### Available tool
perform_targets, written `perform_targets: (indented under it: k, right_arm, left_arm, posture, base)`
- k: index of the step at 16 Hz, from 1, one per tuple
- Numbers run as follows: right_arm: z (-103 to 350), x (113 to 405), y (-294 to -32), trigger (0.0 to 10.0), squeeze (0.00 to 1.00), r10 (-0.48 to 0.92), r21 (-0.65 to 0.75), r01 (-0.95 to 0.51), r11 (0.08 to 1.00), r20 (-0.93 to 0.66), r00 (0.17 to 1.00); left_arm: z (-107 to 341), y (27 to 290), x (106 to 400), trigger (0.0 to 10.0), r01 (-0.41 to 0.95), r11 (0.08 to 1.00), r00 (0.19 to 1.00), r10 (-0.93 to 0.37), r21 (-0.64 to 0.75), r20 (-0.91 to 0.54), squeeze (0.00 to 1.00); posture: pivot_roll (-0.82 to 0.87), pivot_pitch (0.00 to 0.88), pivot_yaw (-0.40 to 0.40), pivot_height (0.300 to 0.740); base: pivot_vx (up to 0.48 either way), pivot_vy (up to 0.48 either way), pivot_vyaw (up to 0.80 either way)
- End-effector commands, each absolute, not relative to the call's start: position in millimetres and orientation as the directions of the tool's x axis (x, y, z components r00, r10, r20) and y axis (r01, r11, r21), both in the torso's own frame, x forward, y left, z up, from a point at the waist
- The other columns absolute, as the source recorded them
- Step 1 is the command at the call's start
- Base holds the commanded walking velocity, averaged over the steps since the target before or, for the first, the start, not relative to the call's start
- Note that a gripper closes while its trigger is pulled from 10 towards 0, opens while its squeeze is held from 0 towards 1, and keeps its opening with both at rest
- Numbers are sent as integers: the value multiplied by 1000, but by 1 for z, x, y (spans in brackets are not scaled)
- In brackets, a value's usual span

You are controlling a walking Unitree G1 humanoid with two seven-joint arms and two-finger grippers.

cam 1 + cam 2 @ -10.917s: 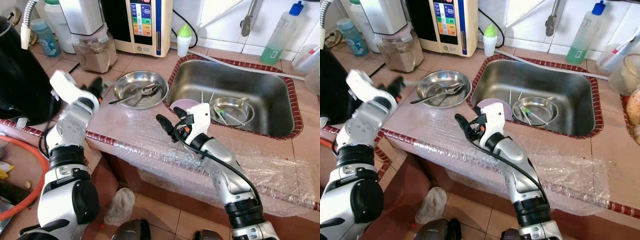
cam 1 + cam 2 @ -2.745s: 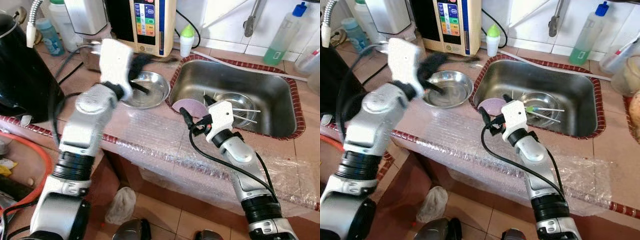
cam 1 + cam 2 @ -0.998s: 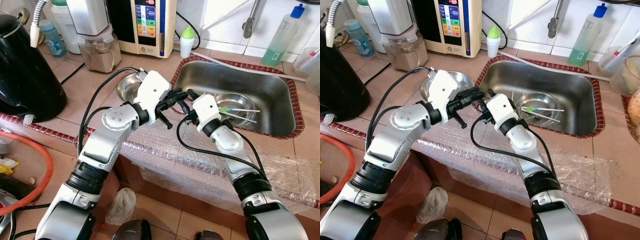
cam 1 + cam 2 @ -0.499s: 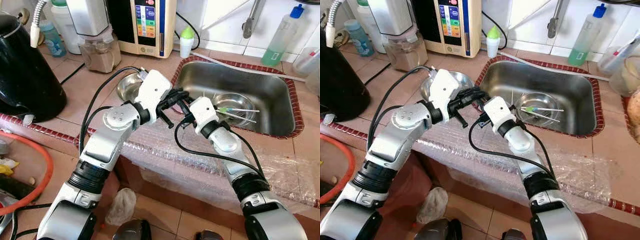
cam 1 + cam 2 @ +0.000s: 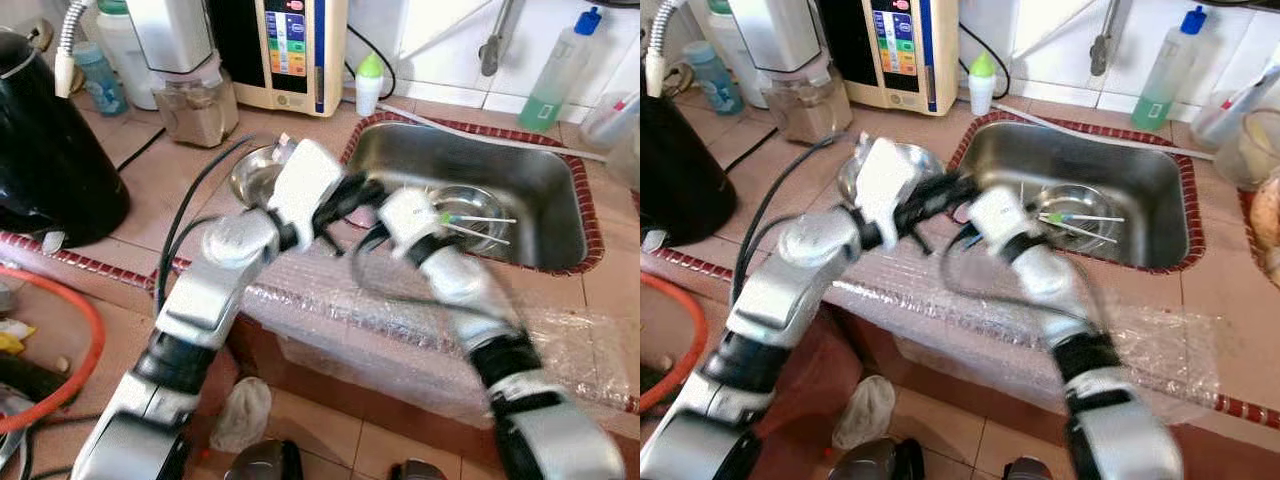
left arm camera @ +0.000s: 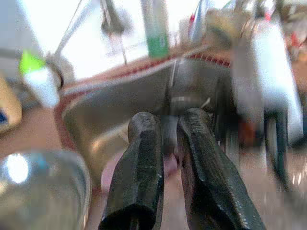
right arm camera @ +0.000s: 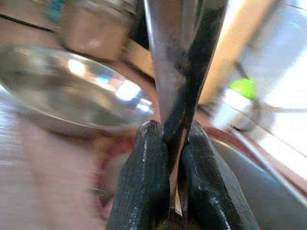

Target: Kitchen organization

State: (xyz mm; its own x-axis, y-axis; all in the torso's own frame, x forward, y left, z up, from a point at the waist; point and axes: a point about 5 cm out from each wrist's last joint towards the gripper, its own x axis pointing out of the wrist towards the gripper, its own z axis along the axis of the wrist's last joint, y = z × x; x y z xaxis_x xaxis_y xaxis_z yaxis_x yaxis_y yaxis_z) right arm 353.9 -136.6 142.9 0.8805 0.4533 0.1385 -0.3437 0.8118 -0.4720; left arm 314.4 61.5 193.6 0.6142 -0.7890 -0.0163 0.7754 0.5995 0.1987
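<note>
My two grippers meet over the near left corner of the sink (image 5: 560,190). The right gripper (image 7: 168,127) is shut on a thin steel utensil handle (image 7: 165,57) that runs up past its fingertips; a dark strip lies against it. I cannot tell which utensil it is. In the eye views the right gripper (image 5: 378,218) and its arm are blurred. The left gripper (image 5: 362,192) reaches in from the left, above the steel plate (image 5: 250,170), and points at the sink (image 6: 120,115). The plate (image 7: 57,86) lies just left of the sink.
A steel bowl (image 5: 470,225) with thin sticks lies in the sink. Bubble wrap (image 5: 560,330) covers the counter's front edge. A black kettle (image 5: 50,150), a blender jar (image 5: 195,100), a microwave oven (image 5: 295,50) and a green soap bottle (image 5: 555,70) stand around.
The left gripper left the steel plate and came right to meet the right gripper at the sink corner. The right arm, sharp half a second ago, is now blurred by motion.
</note>
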Motion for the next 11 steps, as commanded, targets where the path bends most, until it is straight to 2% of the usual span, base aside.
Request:
perform_targets:
  k: [1, 7, 11]
  right_arm:
    - [154, 362, -143, 0, 0, 430, -482, -309, 820, 163, 888]
    - [142, 374, -159, 0, 0, 332, -582, -234, 778, 66, 941]
    - [120, 373, -162, 0, 0, 259, -586, -236, 775, -45, 965]
  left_arm:
    - [190, 68, 312, 10000, 763, 611, 629, -777, 209, -24, 1000]
    - [168, 86, 304, 10000, 737, 635, 663, -746, 233, -65, 1000]
    - [160, 86, 300, 10000, 745, 623, 657, -748, 239, -97, 1000]
  posture:
    - [0, 36, 79, 740]
    - [35, 50, 69, 740]
    - [52, 54, 71, 740]
  base:
    - [0, 0, 0]
    - [0, 0, 0]
    - [0, 0, 0]
